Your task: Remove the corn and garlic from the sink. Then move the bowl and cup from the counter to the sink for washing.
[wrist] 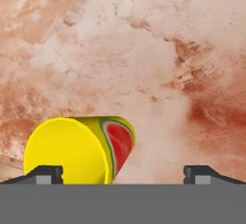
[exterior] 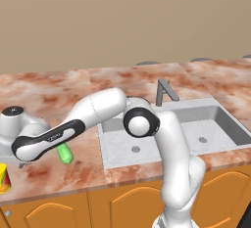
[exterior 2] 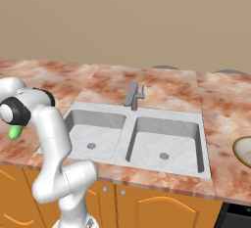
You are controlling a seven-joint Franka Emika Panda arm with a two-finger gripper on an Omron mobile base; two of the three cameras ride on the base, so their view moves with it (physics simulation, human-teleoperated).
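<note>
The small bright yellow cup [wrist: 79, 151] with red and green marks on its side sits at the lower left of the hand view, on the mottled pink marble table [wrist: 158, 64]; in the left base view it peeks in at the bottom left edge. The fingers [wrist: 45, 174] stand wide apart with nothing between them, and the cup lies off toward the left fingertip, not centred.

The smooth bright green corn [exterior: 64, 152] lies on the table at the left of the left base view, just under the forearm and clear of the light grey double-basin sink [exterior: 206, 119]. Both basins look bare apart from their drains; I cannot make out the garlic anywhere. The pale beige bowl [exterior 2: 243, 151] waits at the right edge of the right base view, well apart from the arm.

By my reading, the clearing step is done and the cup is in hand next. The next move calls for shifting the gripper [wrist: 123, 175] sideways to centre the cup, then lowering and closing.
</note>
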